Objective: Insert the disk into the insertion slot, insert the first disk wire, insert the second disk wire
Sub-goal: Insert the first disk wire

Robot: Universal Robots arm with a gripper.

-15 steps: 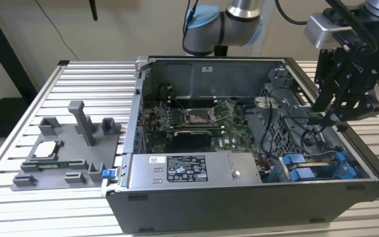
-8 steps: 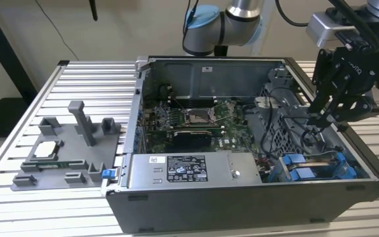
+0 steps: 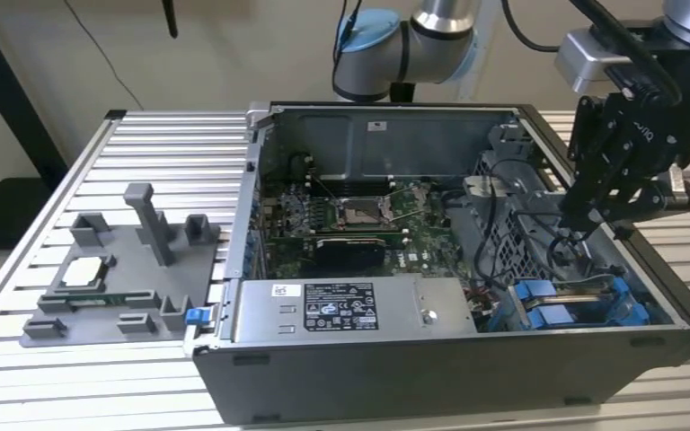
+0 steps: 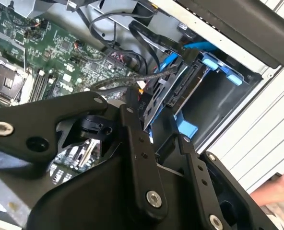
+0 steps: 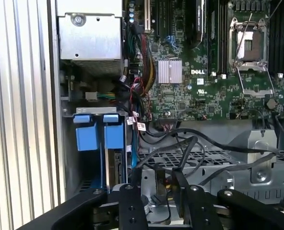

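Disk (image 4: 183, 88) was noted seated in the insertion slot (image 5: 89, 110), at 4 o'clock of the case (image 3: 441, 377) in the exterior view. Gripper (image 3: 595, 223) was positioned just above it, among black wires (image 5: 190, 143). The jaws were released.

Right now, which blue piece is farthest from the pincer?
The small blue clip at the case corner, exterior view's left; the others sit in the drive bay by the pincer.
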